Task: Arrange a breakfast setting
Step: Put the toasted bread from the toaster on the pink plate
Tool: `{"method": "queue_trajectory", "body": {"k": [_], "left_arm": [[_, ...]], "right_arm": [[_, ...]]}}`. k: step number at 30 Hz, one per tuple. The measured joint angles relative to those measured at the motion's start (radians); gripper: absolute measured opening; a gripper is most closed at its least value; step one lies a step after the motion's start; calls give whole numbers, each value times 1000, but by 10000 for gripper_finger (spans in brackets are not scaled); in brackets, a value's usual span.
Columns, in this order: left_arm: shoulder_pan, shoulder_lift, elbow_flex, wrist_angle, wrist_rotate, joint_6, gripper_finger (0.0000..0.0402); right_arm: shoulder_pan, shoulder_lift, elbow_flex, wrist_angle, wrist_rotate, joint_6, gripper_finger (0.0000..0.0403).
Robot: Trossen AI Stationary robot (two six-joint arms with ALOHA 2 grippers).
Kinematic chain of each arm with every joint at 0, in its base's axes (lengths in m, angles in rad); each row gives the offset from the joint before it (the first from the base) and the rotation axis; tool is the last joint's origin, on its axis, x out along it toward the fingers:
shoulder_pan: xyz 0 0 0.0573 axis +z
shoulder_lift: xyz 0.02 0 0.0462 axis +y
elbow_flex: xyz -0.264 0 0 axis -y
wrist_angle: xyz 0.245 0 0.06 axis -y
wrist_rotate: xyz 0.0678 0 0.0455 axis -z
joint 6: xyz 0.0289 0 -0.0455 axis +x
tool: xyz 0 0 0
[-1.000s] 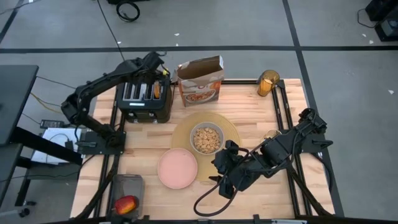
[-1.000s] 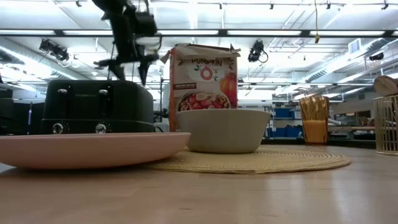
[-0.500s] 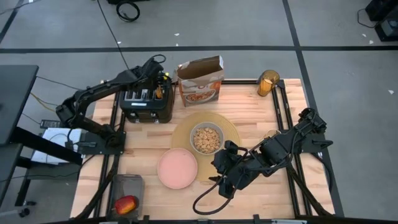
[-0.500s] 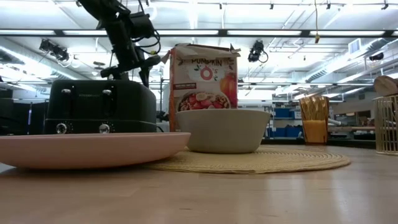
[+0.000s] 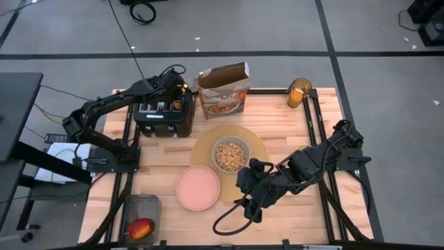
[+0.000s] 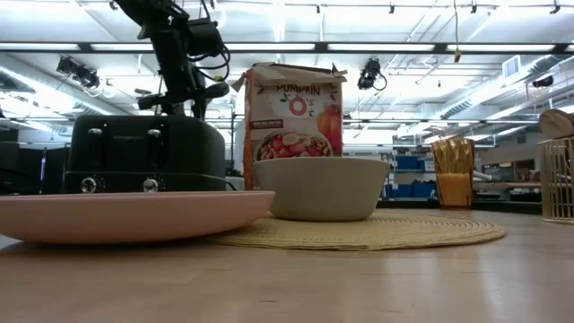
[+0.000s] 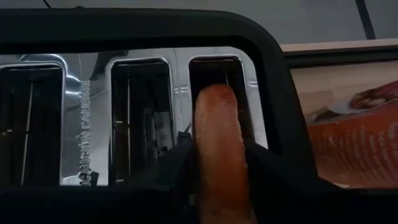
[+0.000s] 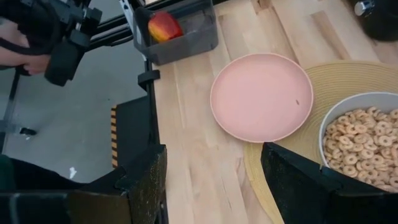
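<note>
My left gripper (image 5: 176, 103) is over the black toaster (image 5: 163, 119) at the table's far left, closing on the toasted bread round (image 7: 217, 140). The bread stands in the toaster's slot (image 7: 219, 71) nearest the cereal box. The grey bowl (image 5: 230, 154) of cereal stands on the tan placemat (image 5: 258, 146). The pink plate (image 5: 198, 188) lies at the mat's near left edge. The amber glass (image 5: 300, 92) stands at the far right. The apple (image 5: 141, 228) lies in a dark tray. My right gripper (image 8: 211, 180) is open and empty, over the mat's near right. The spoon is not in view. My left gripper is closing on the bread round's flat faces (image 7: 214, 177) with its two fingers, with the bread on edge. The fingers come from above, pointing down at the toaster's top. The bread's lower end (image 7: 216, 93) reaches down into the slot; whether it touches the toaster I cannot tell.
A cereal box (image 5: 223, 90) stands right of the toaster at the far edge. The dark tray (image 5: 142, 212) sits on the table's near left corner. A wire basket (image 6: 556, 179) stands at the right in the low view. Bare wood (image 5: 291, 125) lies between the mat and the glass.
My left gripper has come down and toward the table's near edge to the bread round in the toaster's slot.
</note>
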Motion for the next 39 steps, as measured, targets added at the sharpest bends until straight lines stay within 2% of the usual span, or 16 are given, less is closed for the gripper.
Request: {"method": "queue_trajectory", "body": {"k": [8, 19, 23, 27, 30, 33, 39], "left_arm": [[1, -53, -2, -16, -4, 3, 63], [0, -182, 41, -25, -26, 8, 65], [-27, -245, 100, -28, -25, 25, 65], [-74, -331, 200, -150, -24, 77, 65], [-146, -399, 265, -271, -27, 106, 65], [-268, -475, 279, -330, 11, 96, 64], [-577, -592, 162, -331, 55, -56, 64]], "right_arm": [[0, 0, 0, 0, -5, 7, 266], [0, 0, 0, 0, -32, 7, 266], [0, 0, 0, 0, -33, -1, 266], [-4, -1, 0, 0, -33, -3, 266], [-10, -1, 0, 0, -33, -4, 266], [-20, -1, 0, 0, -31, -4, 266], [-44, -1, 0, 17, -24, -5, 266]]}}
